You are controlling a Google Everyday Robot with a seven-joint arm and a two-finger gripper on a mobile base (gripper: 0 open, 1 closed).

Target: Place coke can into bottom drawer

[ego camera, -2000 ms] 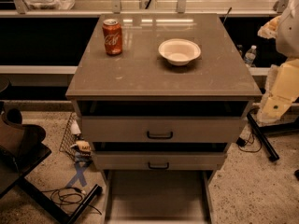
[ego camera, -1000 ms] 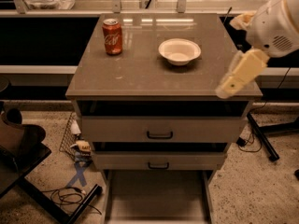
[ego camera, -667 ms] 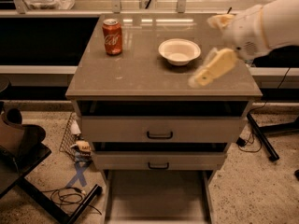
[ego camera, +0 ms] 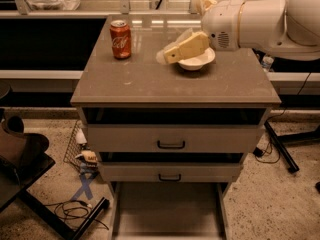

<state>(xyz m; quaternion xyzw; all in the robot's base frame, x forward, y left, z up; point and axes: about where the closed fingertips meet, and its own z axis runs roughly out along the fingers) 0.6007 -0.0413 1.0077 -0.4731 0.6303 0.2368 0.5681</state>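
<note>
1. The reach for the coke can [ego camera: 120, 39] looks to be the step in hand; nothing is being held yet.
2. The gripper [ego camera: 170, 57] is hovering over the tabletop [ego camera: 165, 86], in front of a white bowl [ego camera: 199, 62] and right of the can, well apart from it. Its jaws are apart.
3. Next, I'd say, it needs to travel left and close around the can's sides.
4. The can is standing upright at the far left: red, white script, silver top.
5. The bottom drawer [ego camera: 167, 209] is sitting pulled out below, its grey floor waiting.
</note>
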